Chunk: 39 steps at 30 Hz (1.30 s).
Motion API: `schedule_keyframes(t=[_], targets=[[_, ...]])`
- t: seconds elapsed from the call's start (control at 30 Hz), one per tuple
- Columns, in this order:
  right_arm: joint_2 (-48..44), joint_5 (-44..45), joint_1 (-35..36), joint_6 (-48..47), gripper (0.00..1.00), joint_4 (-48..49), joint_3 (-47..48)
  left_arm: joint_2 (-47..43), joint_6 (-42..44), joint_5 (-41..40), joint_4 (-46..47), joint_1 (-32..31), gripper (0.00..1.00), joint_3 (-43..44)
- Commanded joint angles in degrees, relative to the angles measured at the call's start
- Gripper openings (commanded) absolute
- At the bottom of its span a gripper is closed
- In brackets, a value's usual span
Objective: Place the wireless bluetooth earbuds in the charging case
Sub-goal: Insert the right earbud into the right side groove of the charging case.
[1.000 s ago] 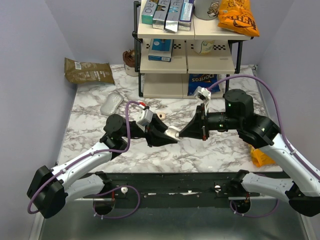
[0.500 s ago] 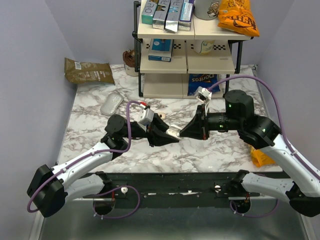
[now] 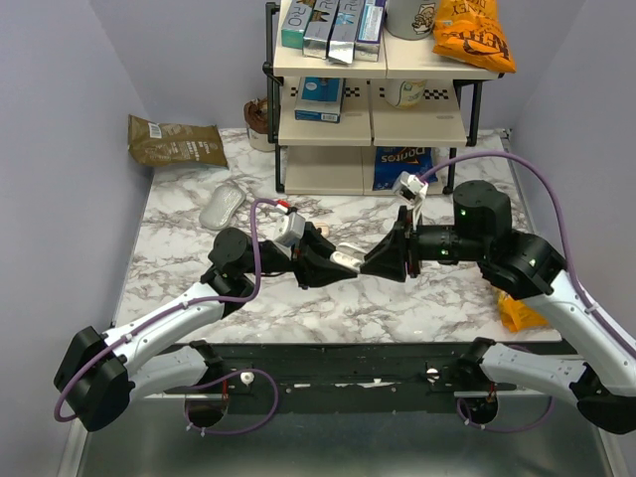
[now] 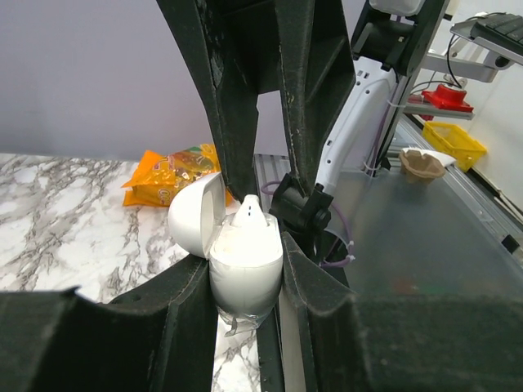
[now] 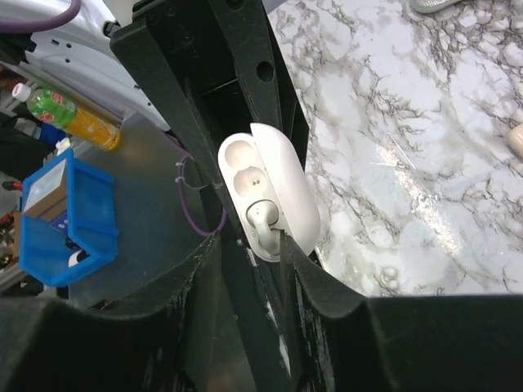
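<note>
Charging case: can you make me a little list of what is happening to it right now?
charging case: white, held up off the table
lid: flipped open
held by: left fingers, clamped on its sides
inside: one earbud sitting in a slot
other slot: empty
right fingers: spread apart on either side of the earbud, not squeezing it
</note>
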Motion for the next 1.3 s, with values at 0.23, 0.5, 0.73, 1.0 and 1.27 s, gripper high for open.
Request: schedule_keyframes(t=[0.23,0.5,0.73,1.0,1.27], targets=[[-6.63,10.72,0.51,-6.83,0.4,-3.64,3.09,-1.76,-0.87,-1.94,2.66,-0.53,0.0,-0.72],[-4.88,19.7,9.73,-11.32,0.37,-4.16,2.46,0.78,-2.02,-2.65,3.72,-0.53,0.0,1.03],[-2.59,23.22,10.97,-11.58,0.4,-3.2,2.03,3.33,-3.34,-1.94,4.77,-0.53,0.0,3.14],[-1.71,29.02,11.14,-10.97,0.4,-1.79,1.14,4.04,-3.87,-2.38,3.1,-0.53,0.0,4.38],[-1.71,29.55,11.06,-11.06,0.29,-1.18,0.35,3.95,-3.6,-2.38,3.01,-0.53,0.0,4.64]])
